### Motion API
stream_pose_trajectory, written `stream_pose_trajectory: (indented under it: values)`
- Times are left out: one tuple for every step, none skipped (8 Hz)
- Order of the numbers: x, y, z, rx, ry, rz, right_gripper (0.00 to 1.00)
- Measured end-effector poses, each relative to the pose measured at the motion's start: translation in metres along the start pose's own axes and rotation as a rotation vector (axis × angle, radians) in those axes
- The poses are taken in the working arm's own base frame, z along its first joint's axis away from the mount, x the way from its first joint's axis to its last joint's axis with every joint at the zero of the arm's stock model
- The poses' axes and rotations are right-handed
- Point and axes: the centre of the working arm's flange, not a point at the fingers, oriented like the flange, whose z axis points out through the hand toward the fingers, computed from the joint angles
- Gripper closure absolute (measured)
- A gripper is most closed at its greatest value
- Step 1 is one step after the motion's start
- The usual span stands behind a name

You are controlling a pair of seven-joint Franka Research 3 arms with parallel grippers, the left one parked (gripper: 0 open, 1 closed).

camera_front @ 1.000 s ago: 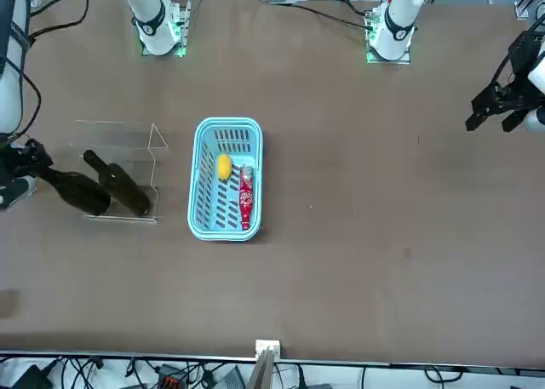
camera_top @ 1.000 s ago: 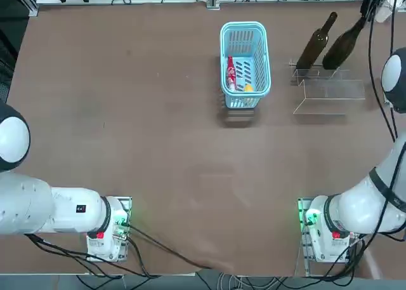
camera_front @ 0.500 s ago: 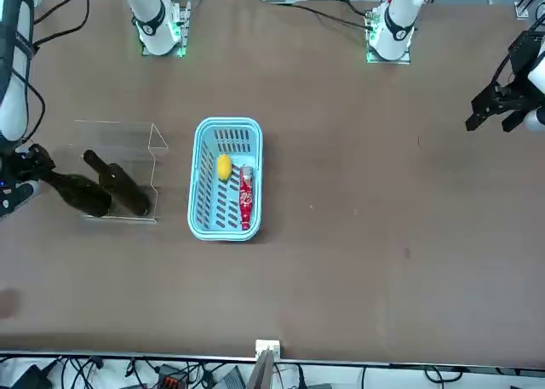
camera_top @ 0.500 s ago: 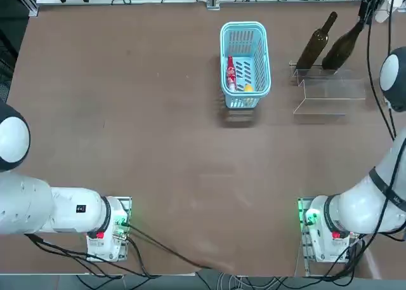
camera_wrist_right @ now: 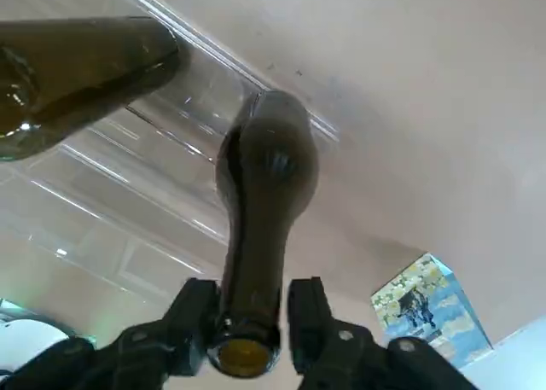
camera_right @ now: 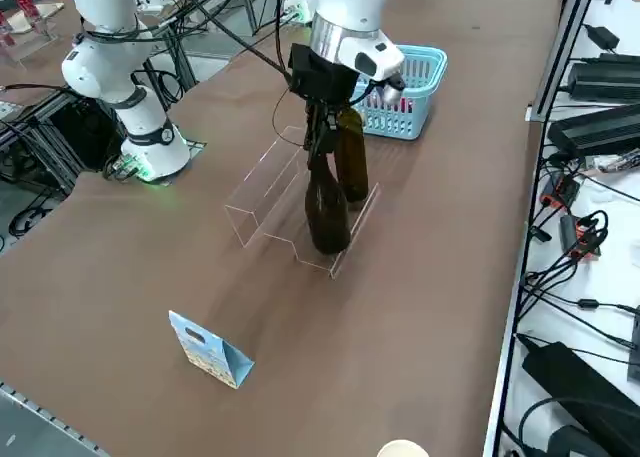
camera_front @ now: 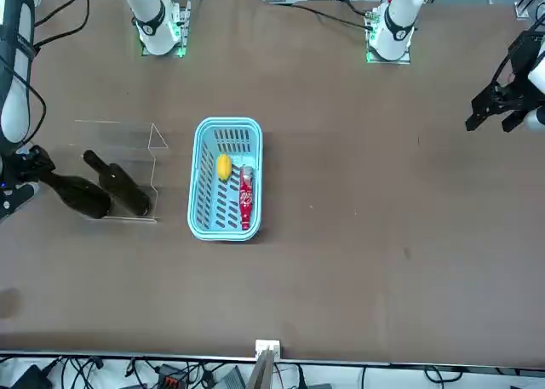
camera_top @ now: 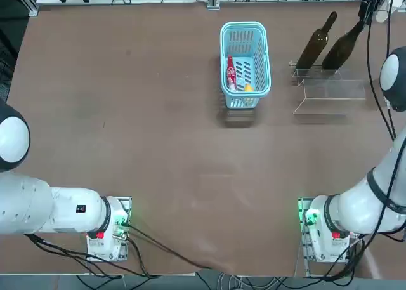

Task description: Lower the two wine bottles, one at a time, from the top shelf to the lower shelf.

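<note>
Two dark olive-brown wine bottles stand side by side on the lower shelf [camera_top: 353, 73] of the clear stepped stand. My right gripper [camera_top: 366, 9] is at the top of the neck of the bottle on the robot's right [camera_top: 342, 44]. The right wrist view shows that neck running down from the gripper [camera_wrist_right: 247, 311] to the bottle's body [camera_wrist_right: 266, 172], with the other bottle [camera_wrist_right: 77, 66] beside it. In the right side view the gripper [camera_right: 320, 127] is over the nearer bottle [camera_right: 326, 212], whose base rests on the stand. The top shelf [camera_top: 330, 98] holds nothing.
A light-blue basket [camera_top: 245, 28] stands to the stand's left, holding a small red bottle [camera_top: 231, 73] and a yellow item. A small folded blue card [camera_right: 210, 349] sits on the table beyond the stand's right end. Cables run along the far table edge.
The right arm has shifted slightly above the stand. Both bottles stand where they were.
</note>
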Motion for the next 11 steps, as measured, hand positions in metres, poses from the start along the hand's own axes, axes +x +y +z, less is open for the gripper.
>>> stream_pose_trajectory:
  values:
    - [-0.001,0.000,-0.003,-0.003,0.006,0.001,0.27]
    - [-0.003,-0.001,-0.011,-0.010,0.021,0.011,0.06]
    - [-0.006,-0.004,-0.025,-0.018,0.051,0.034,0.00]
    - [-0.009,-0.011,-0.046,-0.026,0.093,0.054,0.00]
    - [-0.010,-0.026,-0.071,-0.036,0.135,0.076,0.00]
    - [-0.014,-0.045,-0.100,-0.045,0.179,0.117,0.00]
    - [-0.021,-0.067,-0.129,-0.047,0.225,0.174,0.00]
    - [-0.032,-0.090,-0.156,-0.039,0.263,0.239,0.00]
    - [-0.047,-0.112,-0.178,-0.023,0.285,0.300,0.00]
    - [-0.060,-0.134,-0.195,-0.002,0.292,0.343,0.00]
    - [-0.071,-0.155,-0.208,0.025,0.299,0.378,0.00]
